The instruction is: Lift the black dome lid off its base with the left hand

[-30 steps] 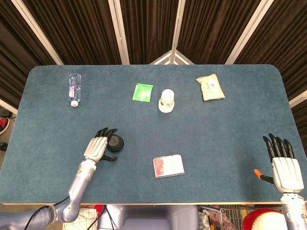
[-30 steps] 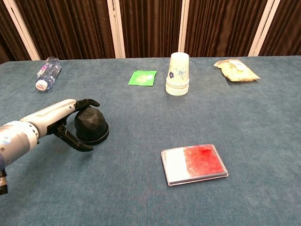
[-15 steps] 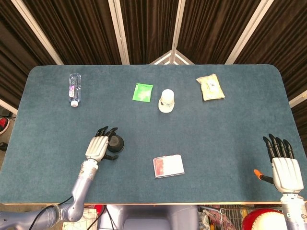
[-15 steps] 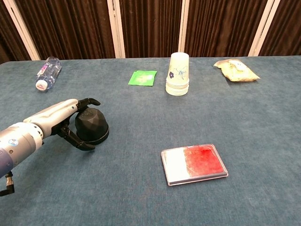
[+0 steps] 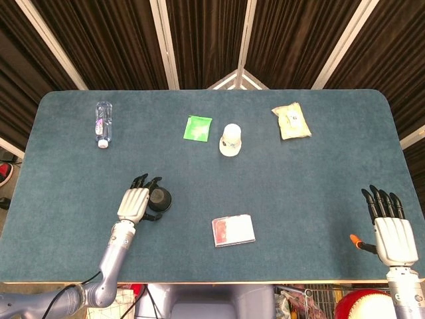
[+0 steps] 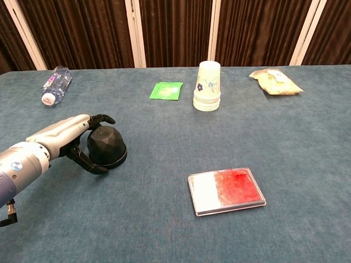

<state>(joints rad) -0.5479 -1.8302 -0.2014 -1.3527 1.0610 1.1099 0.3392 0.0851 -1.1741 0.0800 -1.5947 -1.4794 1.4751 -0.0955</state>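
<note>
Cupping the black dome lid (image 6: 106, 143) from its own left, the left hand (image 6: 68, 137) curls fingers (image 6: 103, 118) around the far side and the thumb low at the near side, touching or nearly so, probably to get opposing contact for a straight pull up; firm grip not confirmed. Lid sits on its base (image 6: 112, 160) at the table (image 5: 319, 173) front-left, with clear room above, the red-white card (image 6: 226, 190) well apart, and the right hand (image 5: 390, 226) idle, spread flat by the near-right edge.
</note>
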